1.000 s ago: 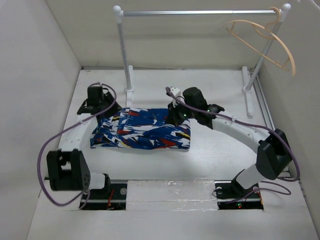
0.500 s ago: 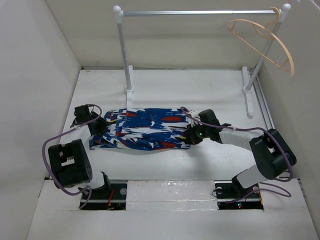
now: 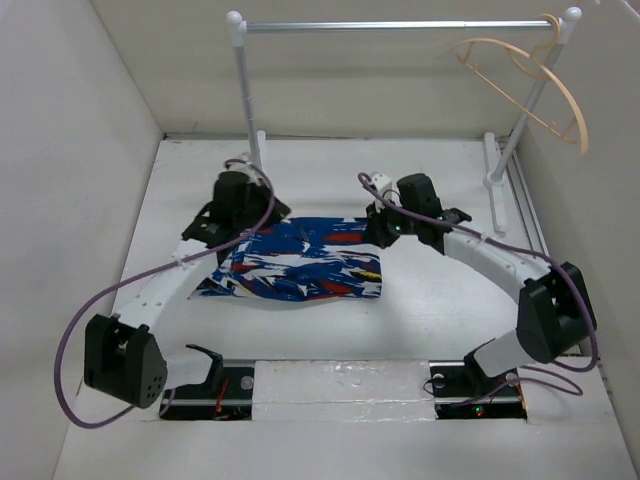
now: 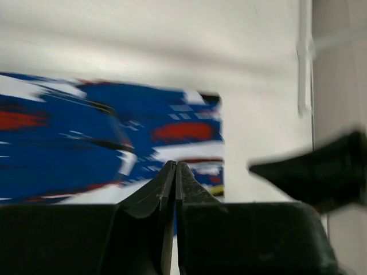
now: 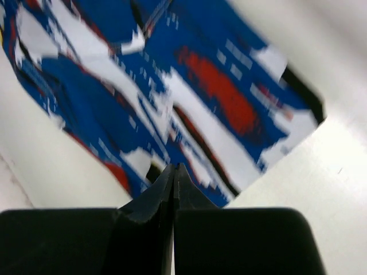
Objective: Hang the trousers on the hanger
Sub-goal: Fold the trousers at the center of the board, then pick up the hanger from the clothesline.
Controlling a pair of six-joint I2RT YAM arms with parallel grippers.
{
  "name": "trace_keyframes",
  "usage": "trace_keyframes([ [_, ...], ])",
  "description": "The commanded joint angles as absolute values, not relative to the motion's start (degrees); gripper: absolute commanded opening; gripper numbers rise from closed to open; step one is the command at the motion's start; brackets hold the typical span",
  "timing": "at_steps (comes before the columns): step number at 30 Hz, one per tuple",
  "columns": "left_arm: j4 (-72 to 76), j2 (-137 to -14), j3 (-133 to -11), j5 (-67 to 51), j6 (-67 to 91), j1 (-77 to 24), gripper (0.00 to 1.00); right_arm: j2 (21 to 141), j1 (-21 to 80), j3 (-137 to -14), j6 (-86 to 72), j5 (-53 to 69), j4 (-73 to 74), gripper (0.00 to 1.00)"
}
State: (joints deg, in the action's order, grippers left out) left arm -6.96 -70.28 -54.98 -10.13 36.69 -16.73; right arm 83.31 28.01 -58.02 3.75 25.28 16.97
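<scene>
Grippers have both left the short ends of the trousers [image 3: 300, 262], where they hovered 0.5 s ago. They are now over the far edge of the cloth, the left gripper [image 4: 175, 167] near the middle of that edge and the right gripper [image 5: 174, 168] near the far right corner. The trousers lie flat on the table [image 3: 440, 300] as 1 folded strip, its left end drawn in slightly since then. The hanger [image 3: 545, 90] hangs on the right end of the rail [image 3: 400, 25], well apart from the cloth. This looks like a repositioning between folding or smoothing passes, so the hanging itself has probably not begun.

The overhead view gives the layout but hides the fingertips behind the wrists. Each wrist view shows its 2 fingers pressed together with no cloth seen between them and the print blurred beyond. The left wrist view also catches a dark shape off to the right past the cloth's end, probably the other gripper.
</scene>
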Motion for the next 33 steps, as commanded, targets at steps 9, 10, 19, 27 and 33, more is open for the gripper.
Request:
trace_keyframes([
  [9,13.69,-86.11,-41.06,-23.64,44.37,-34.72,0.0,107.74,20.48,-68.02,1.42,37.43,-1.65,0.0],
  [10,14.41,-86.92,-40.0,-23.9,44.47,-34.72,0.0,109.15,19.43,-68.55,0.8,38.31,-2.8,0.0],
  [19,11.52,-82.01,-32.08,-22.94,42.45,-34.72,0.0,113.83,18.63,-69.61,-4.22,41.04,-7.13,0.0],
  [27,1.16,-73.39,-44.9,-21.54,38.25,-35.24,0.0,99.51,20.48,-84.26,6.92,44.56,17.55,0.27],
  [33,-7.45,-75.14,-58.07,-12.78,32.79,-35.85,0.0,87.74,10.93,-104.02,12.38,35.36,26.79,0.0],
])
